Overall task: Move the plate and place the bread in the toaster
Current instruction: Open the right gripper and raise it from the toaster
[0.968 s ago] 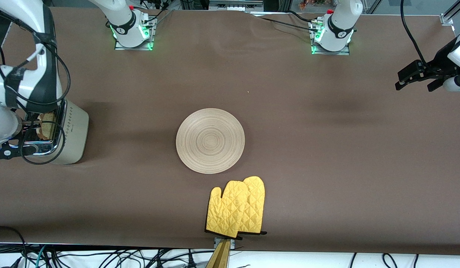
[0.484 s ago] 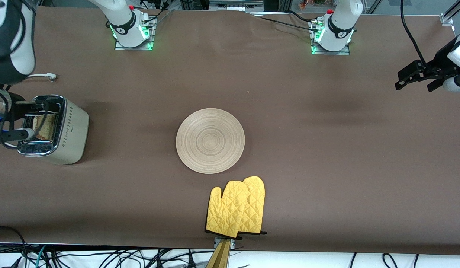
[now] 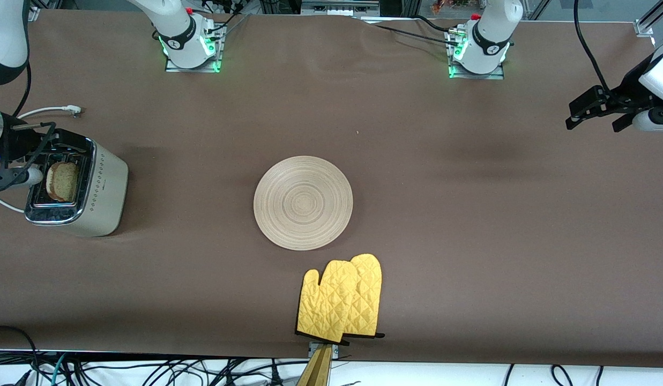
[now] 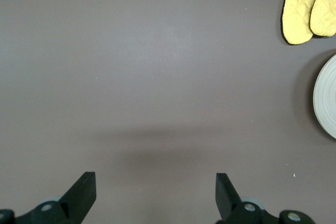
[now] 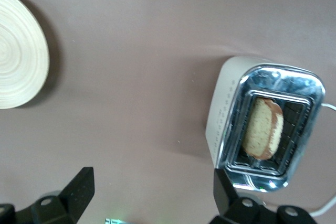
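The bread [image 3: 62,181] stands in a slot of the cream toaster [image 3: 103,187] at the right arm's end of the table; the right wrist view shows the bread [image 5: 264,128] and the toaster [image 5: 226,108] from above. The beige ringed plate [image 3: 303,202] lies bare at the table's middle, and also shows in the right wrist view [image 5: 18,56] and the left wrist view [image 4: 328,98]. My right gripper [image 3: 36,155] [image 5: 152,182] is open and empty, raised beside the toaster. My left gripper [image 3: 596,119] is open and empty, over bare table at the left arm's end [image 4: 155,187].
Two yellow oven mitts [image 3: 342,300] lie near the table's front edge, nearer to the camera than the plate; they also show in the left wrist view [image 4: 307,3]. The toaster's white cord [image 3: 47,111] trails on the cloth toward the robots' bases.
My right gripper has let go of the bread and drawn up and away from over the toaster. The bread now sits uncovered in the slot. My left arm has barely moved.
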`<state>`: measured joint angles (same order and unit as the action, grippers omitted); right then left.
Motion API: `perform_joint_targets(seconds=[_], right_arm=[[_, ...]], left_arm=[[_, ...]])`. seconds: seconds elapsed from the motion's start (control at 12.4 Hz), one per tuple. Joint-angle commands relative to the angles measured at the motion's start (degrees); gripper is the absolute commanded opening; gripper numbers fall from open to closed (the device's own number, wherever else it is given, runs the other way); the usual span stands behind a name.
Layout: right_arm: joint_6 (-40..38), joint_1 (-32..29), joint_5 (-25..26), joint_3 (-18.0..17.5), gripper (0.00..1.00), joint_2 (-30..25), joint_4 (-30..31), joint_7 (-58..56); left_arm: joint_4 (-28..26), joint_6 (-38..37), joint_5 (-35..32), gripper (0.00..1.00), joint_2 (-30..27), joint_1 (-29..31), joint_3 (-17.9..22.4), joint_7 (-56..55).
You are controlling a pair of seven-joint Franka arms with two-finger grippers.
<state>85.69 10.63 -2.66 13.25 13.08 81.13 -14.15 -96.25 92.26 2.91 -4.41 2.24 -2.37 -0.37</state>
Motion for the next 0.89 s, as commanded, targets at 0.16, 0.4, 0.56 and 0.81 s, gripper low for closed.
perform_joint_targets(seconds=[0.16,0.4,0.56,0.81], right_arm=[[7.7,-10.3,3.8,-12.7,1.00,-13.3,17.6,9.1],[7.5,-10.4,2.8,-12.7,1.00,-13.5,16.3,8.6],[7.4,-10.4,1.2,-12.5,1.00,-13.4,16.3,8.7],[7.3,-10.7,1.2,-12.5,1.00,-13.5,16.3,8.7]], left_arm=[[1.6,-0.7,-0.6,1.00,0.6,-0.3,0.0,-0.4],[1.6,-0.7,-0.7,1.00,0.6,-0.3,0.0,-0.4],[1.6,-0.7,-0.6,1.00,0.5,-0.3,-0.1,-0.4],[1.7,-0.8,-0.6,1.00,0.6,-0.3,-1.0,-0.5]])
